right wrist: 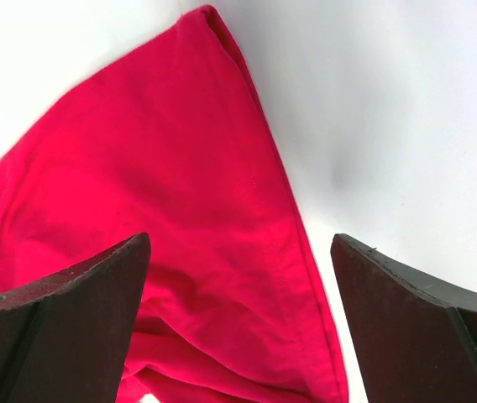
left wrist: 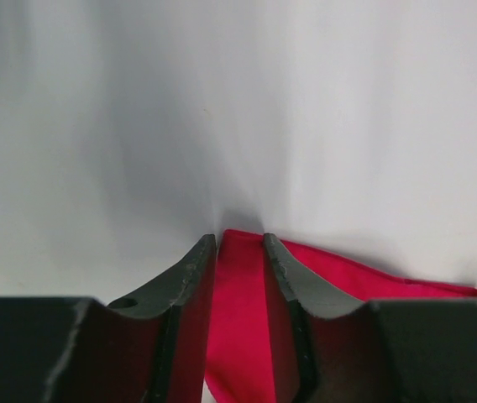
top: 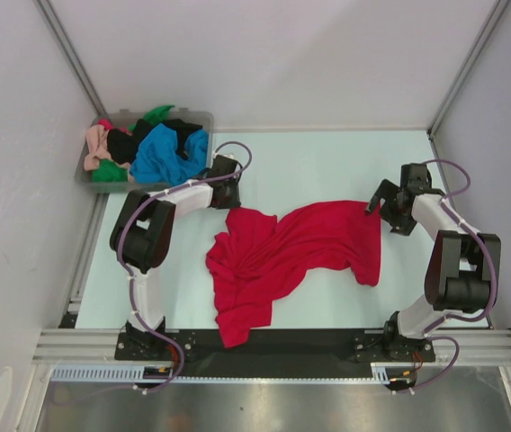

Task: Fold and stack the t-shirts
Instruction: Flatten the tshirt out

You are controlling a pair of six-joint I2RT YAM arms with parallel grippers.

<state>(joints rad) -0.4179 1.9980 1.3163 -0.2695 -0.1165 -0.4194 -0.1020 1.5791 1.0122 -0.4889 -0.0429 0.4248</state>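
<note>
Pale tabletop inside white walls carries the red t-shirt, which lies bunched and twisted across the middle. One end trails toward my bases. The other t-shirts sit heaped in the bin at the far left.

My left gripper is down at the shirt's far left corner, jaws narrow, with a ridge of red cloth filling the gap between them; they are still closing on it. My right gripper hangs over the far right corner, jaws spread wide and holding nothing.

The left pinch may get only a thin edge, so the cloth could slide out when I lift. If my right gripper catches a doubled fold and not the corner, pulling the two ends apart would keep the twist in. My left arm is also close to the bin and could knock it.
</note>
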